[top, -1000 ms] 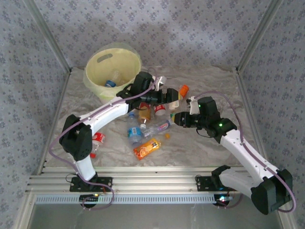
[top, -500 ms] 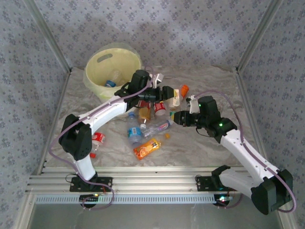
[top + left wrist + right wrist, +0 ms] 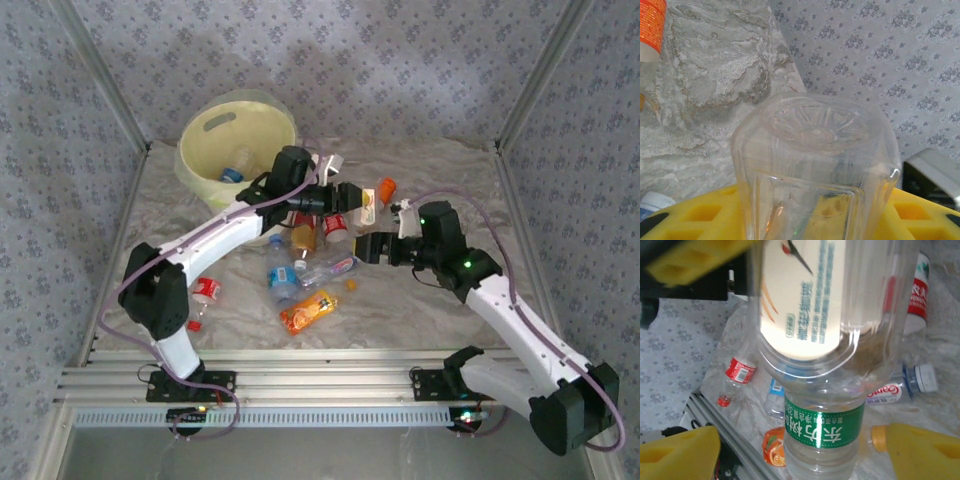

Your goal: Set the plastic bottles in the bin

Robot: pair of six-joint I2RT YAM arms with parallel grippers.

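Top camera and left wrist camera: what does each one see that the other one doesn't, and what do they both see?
Top camera: the yellow bin and the crushed orange bottle lying on the table. Left wrist camera: the star-shaped bottom of the clear bottle, close up between yellow fingers. Both: that clear bottle, the marbled table and the patterned wall.

- Walls (image 3: 400,60) all round are covered in a grey-blue wallpaper-type pattern, little floral motifs repeating everywhere.
- Slim silvery metal posts (image 3: 103,75) run up the back corners, slanting outward.
- The table (image 3: 420,310) is under a crinkly grey-white marble-look cloth.
- Ribbed aluminium rails (image 3: 320,385) sit along the near edge.
- Lighting's soft and even, shadows pretty faint.
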